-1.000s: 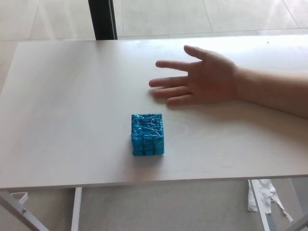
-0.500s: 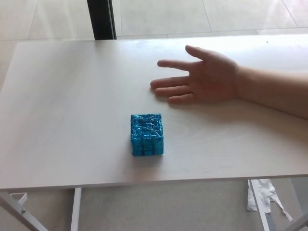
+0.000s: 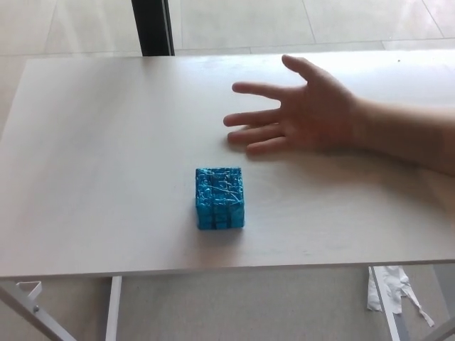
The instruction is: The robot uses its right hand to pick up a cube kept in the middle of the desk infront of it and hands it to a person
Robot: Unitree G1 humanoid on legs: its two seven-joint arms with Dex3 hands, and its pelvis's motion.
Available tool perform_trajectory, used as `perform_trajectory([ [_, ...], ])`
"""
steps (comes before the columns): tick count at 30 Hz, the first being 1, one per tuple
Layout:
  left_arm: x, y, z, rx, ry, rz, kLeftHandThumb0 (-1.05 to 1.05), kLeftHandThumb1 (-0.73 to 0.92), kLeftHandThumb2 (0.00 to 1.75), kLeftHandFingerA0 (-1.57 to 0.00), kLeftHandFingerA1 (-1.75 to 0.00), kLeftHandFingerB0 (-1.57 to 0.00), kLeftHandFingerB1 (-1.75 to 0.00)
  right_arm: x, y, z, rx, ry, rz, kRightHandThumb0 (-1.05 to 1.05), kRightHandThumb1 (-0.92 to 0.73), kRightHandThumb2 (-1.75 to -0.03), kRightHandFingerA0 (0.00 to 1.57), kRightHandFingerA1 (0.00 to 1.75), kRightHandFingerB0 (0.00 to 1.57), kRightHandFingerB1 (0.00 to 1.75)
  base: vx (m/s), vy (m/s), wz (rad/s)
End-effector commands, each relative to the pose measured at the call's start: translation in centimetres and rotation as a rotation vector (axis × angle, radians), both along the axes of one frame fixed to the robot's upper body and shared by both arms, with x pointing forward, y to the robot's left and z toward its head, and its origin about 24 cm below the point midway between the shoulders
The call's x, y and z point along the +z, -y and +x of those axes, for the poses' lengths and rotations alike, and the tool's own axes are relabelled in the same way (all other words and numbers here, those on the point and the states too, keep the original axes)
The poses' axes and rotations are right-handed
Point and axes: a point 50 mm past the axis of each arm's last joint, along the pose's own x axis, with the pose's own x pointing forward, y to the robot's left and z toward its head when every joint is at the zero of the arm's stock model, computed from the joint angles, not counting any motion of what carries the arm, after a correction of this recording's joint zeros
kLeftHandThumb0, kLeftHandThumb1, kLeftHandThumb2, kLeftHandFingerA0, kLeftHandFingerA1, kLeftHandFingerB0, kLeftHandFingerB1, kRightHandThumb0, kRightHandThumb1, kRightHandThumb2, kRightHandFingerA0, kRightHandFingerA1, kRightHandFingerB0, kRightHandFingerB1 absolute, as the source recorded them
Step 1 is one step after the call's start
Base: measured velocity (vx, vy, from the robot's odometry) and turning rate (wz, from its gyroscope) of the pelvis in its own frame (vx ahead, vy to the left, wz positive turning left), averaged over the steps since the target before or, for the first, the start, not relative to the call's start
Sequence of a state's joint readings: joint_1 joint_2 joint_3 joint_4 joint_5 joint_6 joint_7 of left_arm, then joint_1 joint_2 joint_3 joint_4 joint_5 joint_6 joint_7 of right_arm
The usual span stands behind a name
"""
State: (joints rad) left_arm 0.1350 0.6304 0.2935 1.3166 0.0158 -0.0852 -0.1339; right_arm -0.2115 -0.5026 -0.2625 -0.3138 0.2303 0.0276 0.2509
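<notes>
— Blue cube [image 3: 220, 198], where is it?
— I see it resting mid-surface [image 3: 99, 156], near the front edge.
— Robot hands?
— Neither shows on my feed. A person's hand [image 3: 302, 114] lies open, palm up, beyond the cube, not touching it.

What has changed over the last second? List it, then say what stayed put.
Almost nothing. The person's open hand has lifted its thumb and fingers slightly but stays palm-up in the same spot beyond the blue cube. The small shift of the whole picture is the camera's. The cube lies untouched on the white desk; neither robot hand has come into view.
</notes>
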Motion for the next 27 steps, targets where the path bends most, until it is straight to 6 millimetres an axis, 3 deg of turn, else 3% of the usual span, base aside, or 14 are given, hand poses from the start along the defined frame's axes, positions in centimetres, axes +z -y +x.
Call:
perform_trajectory([
  [1, 0.5, -0.5, -0.2, -0.002, 0.008, 0.011, -0.68, 0.78, 0.63, -0.57, -0.54, -0.50, -0.44, 0.2, -11.7, 3.1, 0.197, -0.114, -0.280, -0.78, -0.46, -0.86, 0.03, 0.47, 0.09, 0.30, 0.00, 0.000, 0.00],
  [4, 0.5, -0.4, -0.2, 0.001, 0.012, 0.008, -0.67, 0.77, 0.63, -0.58, -0.55, -0.52, -0.45, -1.0, -13.0, 3.6, 0.225, -0.154, -0.318, -0.78, -0.46, -0.86, 0.01, 0.53, 0.03, 0.38, 0.00, 0.000, 0.00],
  [5, 0.4, -0.4, -0.2, 0.007, 0.013, 0.005, -0.67, 0.78, 0.63, -0.57, -0.53, -0.51, -0.44, -1.4, -13.5, 3.9, 0.240, -0.162, -0.353, -0.72, -0.44, -0.86, 0.09, 0.56, 0.00, 0.42, 0.00, 0.000, 0.00],
  [6, 0.5, -0.4, -0.2, 0.003, 0.008, 0.009, -0.68, 0.77, 0.63, -0.57, -0.53, -0.51, -0.44, -2.1, -14.1, 4.3, 0.250, -0.202, -0.407, -0.38, -0.33, -0.94, 0.04, 0.55, 0.00, 0.50, 0.00, 0.000, 0.00],
  [12, 0.4, -0.4, -0.1, 0.010, 0.017, 0.005, -0.67, 0.77, 0.63, -0.57, -0.54, -0.52, -0.45, -4.3, -15.9, 5.5, 0.279, -0.286, -0.512, -0.38, -0.32, -0.93, 0.04, 0.54, 0.00, 0.50, 0.00, 0.000, 0.00],
  [13, 0.4, -0.4, -0.1, 0.001, 0.016, 0.008, -0.68, 0.77, 0.63, -0.57, -0.54, -0.53, -0.45, -4.8, -16.3, 5.8, 0.282, -0.300, -0.537, -0.72, -0.59, -0.59, 0.11, 0.51, 0.15, 0.36, 0.00, 0.000, 0.00],
  [21, 0.4, -0.4, -0.2, 0.010, 0.011, 0.015, -0.66, 0.76, 0.63, -0.62, -0.54, -0.56, -0.45, -8.5, -18.4, 7.3, 0.265, -0.388, -0.781, -0.63, -0.60, -0.58, 0.15, 0.54, 0.21, 0.36, 0.00, 0.000, 0.00],
  [27, 0.3, -0.2, 0.3, 0.000, 0.020, 0.015, -0.66, 0.77, 0.63, -0.60, -0.54, -0.54, -0.45, -9.8, -19.5, 7.5, 0.248, -0.402, -0.849, -0.65, -0.63, -0.59, 0.11, 0.58, 0.18, 0.41, 0.00, 0.000, 0.00],
])
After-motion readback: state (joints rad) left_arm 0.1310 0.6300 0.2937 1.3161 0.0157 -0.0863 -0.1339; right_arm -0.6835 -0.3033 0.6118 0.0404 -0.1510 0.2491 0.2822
